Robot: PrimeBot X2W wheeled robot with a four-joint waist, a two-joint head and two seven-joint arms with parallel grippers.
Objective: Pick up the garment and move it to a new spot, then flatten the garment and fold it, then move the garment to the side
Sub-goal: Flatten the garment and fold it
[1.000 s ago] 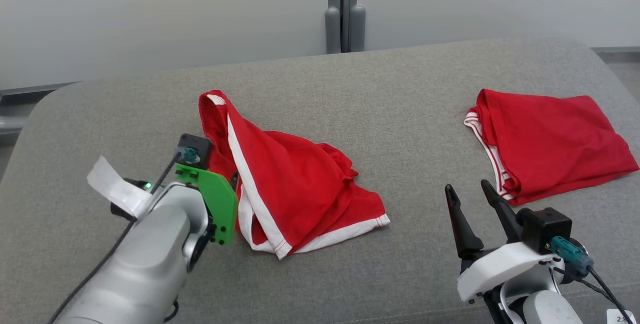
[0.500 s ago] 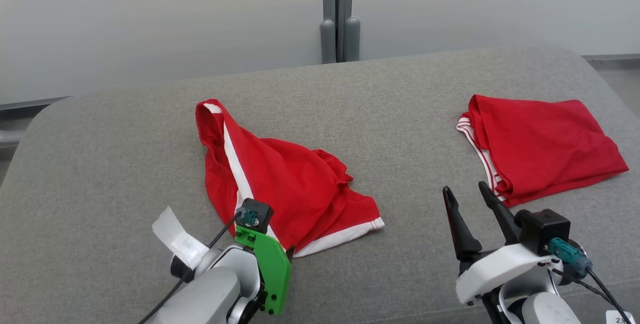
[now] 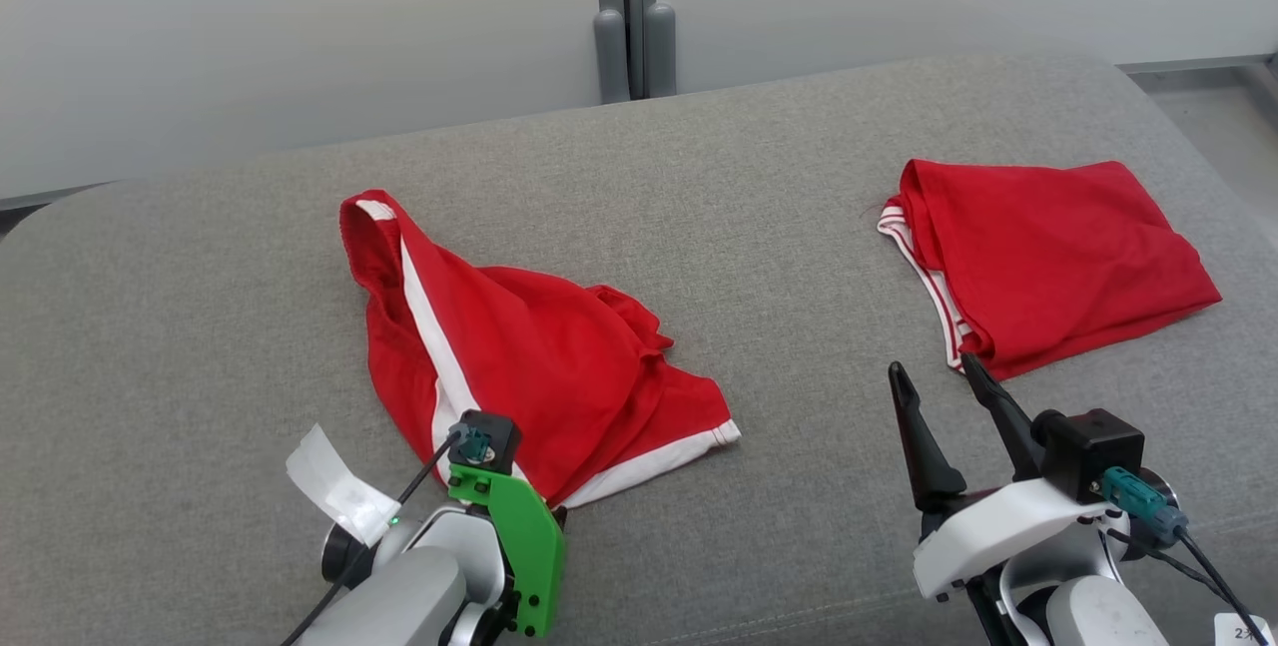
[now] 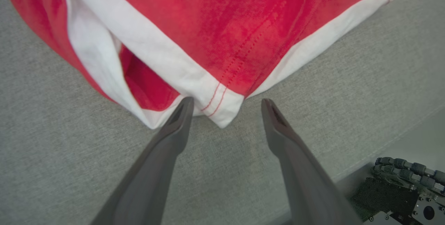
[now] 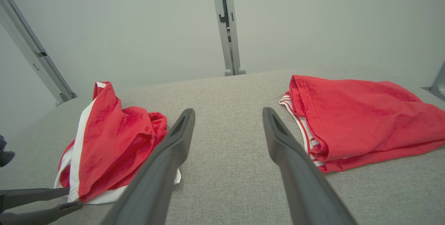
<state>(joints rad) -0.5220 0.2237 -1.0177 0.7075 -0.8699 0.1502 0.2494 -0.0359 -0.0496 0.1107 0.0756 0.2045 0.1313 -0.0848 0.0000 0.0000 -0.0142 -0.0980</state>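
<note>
Two soft red knit garments with white trim on a nubby grey cushion: the crumpled garment sits left of centre, and a folded garment lies off to the right. The left gripper has its fingers spread either side of the crumpled one's white-hemmed corner, pinching nothing. The right gripper gapes too, empty, near the folded one.
</note>
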